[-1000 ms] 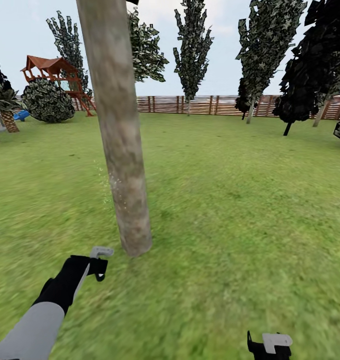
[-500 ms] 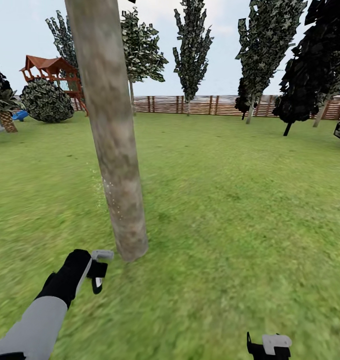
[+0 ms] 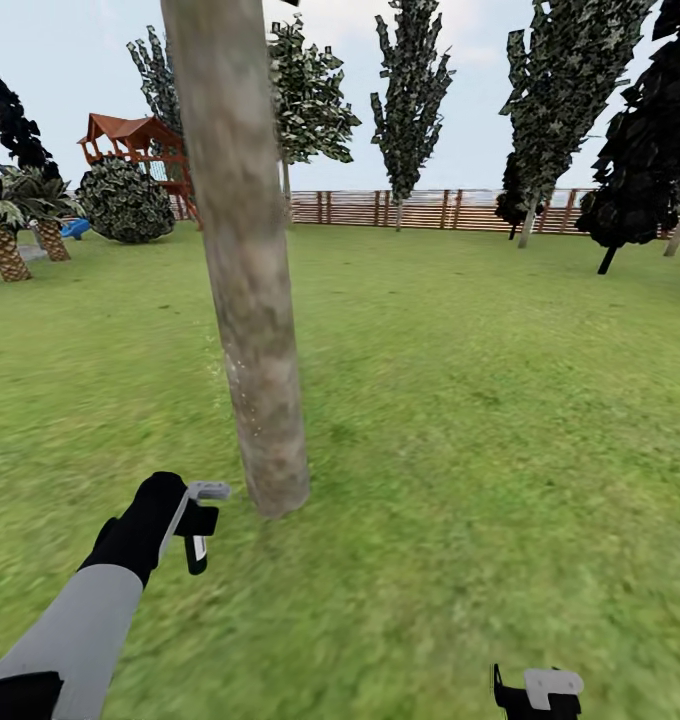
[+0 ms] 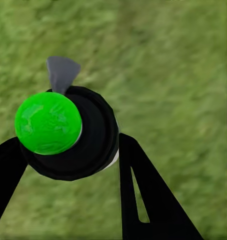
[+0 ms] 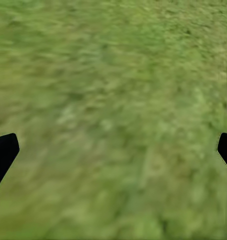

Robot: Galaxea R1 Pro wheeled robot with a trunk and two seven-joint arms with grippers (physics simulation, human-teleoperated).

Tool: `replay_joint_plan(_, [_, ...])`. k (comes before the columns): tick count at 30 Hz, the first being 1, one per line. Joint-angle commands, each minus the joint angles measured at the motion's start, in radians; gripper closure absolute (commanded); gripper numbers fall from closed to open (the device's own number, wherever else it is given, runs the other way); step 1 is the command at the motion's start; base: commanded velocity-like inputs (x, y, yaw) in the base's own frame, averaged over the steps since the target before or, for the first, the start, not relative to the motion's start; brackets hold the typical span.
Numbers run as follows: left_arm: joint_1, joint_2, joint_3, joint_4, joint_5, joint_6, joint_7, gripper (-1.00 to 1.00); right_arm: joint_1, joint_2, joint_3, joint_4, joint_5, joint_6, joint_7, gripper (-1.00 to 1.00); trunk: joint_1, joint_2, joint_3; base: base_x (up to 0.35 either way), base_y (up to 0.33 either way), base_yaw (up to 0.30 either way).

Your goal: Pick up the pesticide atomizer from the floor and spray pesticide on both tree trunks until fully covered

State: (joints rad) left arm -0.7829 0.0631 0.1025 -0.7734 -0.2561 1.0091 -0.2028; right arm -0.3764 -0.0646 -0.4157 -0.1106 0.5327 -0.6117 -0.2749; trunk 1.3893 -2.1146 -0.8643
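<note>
A thick, mottled grey-tan tree trunk (image 3: 252,300) rises from the grass (image 3: 460,400) just ahead, with tiny white pesticide specks (image 3: 232,372) on its left side. My left gripper (image 3: 198,520) hovers low, a short way left of the trunk's base, shut on the pesticide atomizer (image 3: 208,491). In the left wrist view the atomizer (image 4: 78,145) shows as a black round body with a green cap and a grey nozzle between my black fingers (image 4: 143,195), with the left gripper (image 4: 71,150) closed around it. My right gripper (image 3: 536,692) hangs open over bare grass, its fingertips (image 5: 3,150) far apart.
A brown slat fence (image 3: 420,208) closes the far side of the lawn. Leafy trees (image 3: 410,90) and dark cypress-like ones (image 3: 650,150) stand along it. A red-roofed play tower (image 3: 135,150), a round bush (image 3: 125,200) and short palms (image 3: 5,235) are at the far left.
The whole head view has shifted, so the camera moved. My left gripper with the atomizer stays low beside the trunk's base. The right gripper has not moved.
</note>
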Motion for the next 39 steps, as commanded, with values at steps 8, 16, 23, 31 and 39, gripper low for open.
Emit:
replay_joint_plan(8, [-0.002,-0.002,0.002,-0.004,-0.014,0.003,-0.005,1.0,-0.001,0.001,-0.005,0.002,0.01,-0.002,-0.007,-1.0,0.0,0.0,-0.001,-0.129,-0.244,0.026])
replay_joint_plan(16, [-0.004,-0.004,0.003,-0.068,-0.013,0.003,-0.004,1.0,-0.001,0.002,-0.005,0.002,0.011,-0.002,-0.007,-1.0,0.0,0.0,-0.001,0.077,-0.219,0.255])
replay_joint_plan(23, [-0.003,-0.011,0.002,-0.07,-0.014,0.002,-0.003,1.0,-0.001,0.002,-0.005,0.002,0.011,-0.002,-0.007,-1.0,0.0,0.0,-0.001,0.314,-0.025,0.179])
replay_joint_plan(31, [-0.004,-0.031,-0.02,-0.067,-0.014,0.002,-0.004,1.0,-0.001,0.004,-0.005,0.002,0.012,-0.002,-0.007,-1.0,0.0,0.0,-0.001,0.289,-0.027,0.006])
replay_joint_plan(39, [-0.002,-0.03,-0.072,-0.07,-0.013,0.006,-0.004,1.0,-0.001,0.005,-0.005,0.002,0.012,-0.002,-0.006,-1.0,0.0,0.0,-0.001,-0.122,-0.097,0.0])
